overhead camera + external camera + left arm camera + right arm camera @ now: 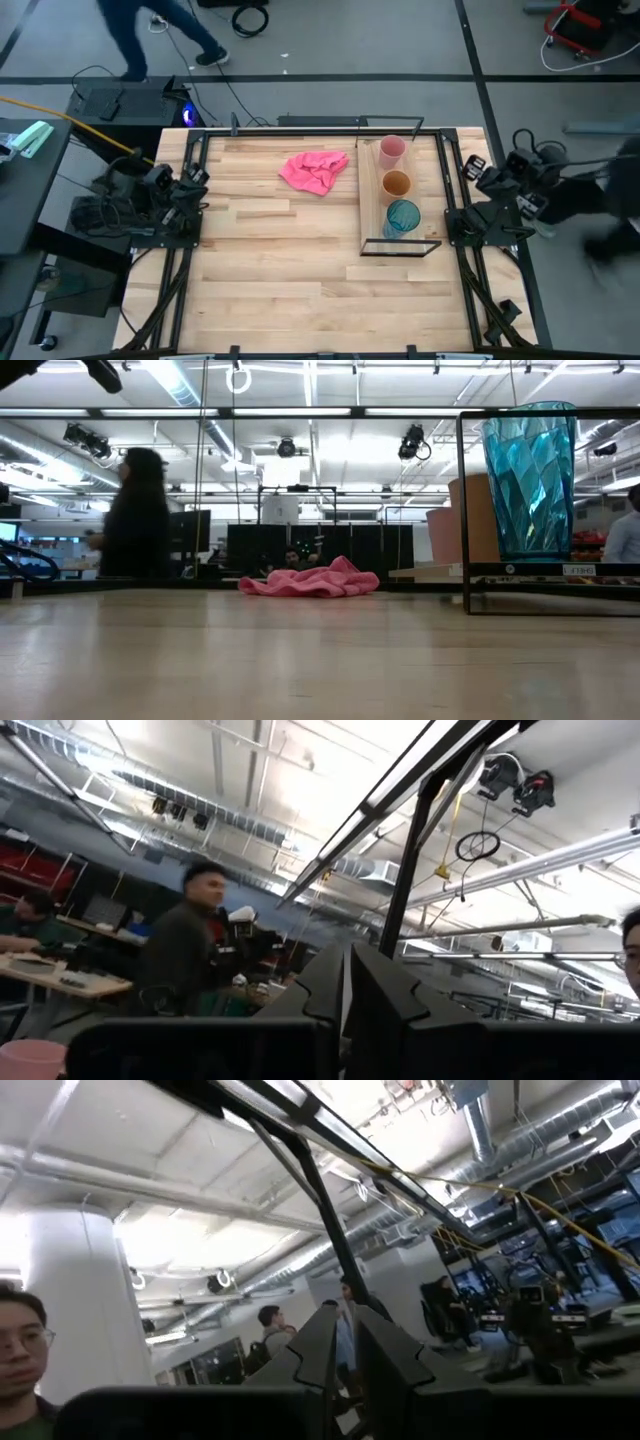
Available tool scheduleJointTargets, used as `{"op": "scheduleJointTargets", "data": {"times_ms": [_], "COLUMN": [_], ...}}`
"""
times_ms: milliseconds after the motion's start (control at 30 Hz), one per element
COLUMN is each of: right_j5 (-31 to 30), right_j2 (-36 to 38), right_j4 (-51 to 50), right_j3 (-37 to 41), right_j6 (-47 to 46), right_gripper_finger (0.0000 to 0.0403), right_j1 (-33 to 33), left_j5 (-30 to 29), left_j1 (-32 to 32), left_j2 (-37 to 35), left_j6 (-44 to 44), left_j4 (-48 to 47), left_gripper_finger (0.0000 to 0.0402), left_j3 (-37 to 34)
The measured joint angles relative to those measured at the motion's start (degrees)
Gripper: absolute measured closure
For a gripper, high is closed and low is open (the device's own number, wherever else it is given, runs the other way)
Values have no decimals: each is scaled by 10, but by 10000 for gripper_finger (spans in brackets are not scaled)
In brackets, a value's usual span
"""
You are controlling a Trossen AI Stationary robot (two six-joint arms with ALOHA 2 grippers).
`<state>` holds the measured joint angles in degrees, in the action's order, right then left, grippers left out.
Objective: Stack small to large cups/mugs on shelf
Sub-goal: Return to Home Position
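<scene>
Three cups stand upright in a row on the pale shelf [372,215] at the table's right: a pink cup [392,150] farthest, an orange-brown cup [397,183] in the middle, a teal cup [403,216] nearest. Each rests on its own base, apart from the others. In the low view the teal cup [530,480] stands in front of the orange-brown cup [470,520]. My left gripper [346,990] is folded back at the table's left edge [193,182], tilted upward and shut on nothing. My right gripper [346,1342] is folded back at the right edge [480,172], its fingers almost together and holding nothing.
A crumpled pink cloth [316,170] lies on the wood tabletop at the far middle, left of the shelf. The shelf's black wire frame [402,248] closes its near end. People move in the room beyond the table.
</scene>
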<state>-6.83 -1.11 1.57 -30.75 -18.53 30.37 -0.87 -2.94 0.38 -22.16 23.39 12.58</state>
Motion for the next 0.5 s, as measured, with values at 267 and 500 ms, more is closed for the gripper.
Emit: {"op": "scheduleJointTargets", "data": {"times_ms": [267,500], "right_j5": [0,9], "right_j2": [0,0], "right_j4": [65,153], "right_j3": [65,130], "right_j6": [-28,-31], "right_gripper_finger": [354,354], "right_j1": [0,0], "left_j5": [-2,-2], "left_j1": [0,0], "left_j2": [-2,-2], "left_j6": [3,2], "left_j4": [-9,-13], "left_gripper_finger": [361,367], "left_j3": [0,0]}}
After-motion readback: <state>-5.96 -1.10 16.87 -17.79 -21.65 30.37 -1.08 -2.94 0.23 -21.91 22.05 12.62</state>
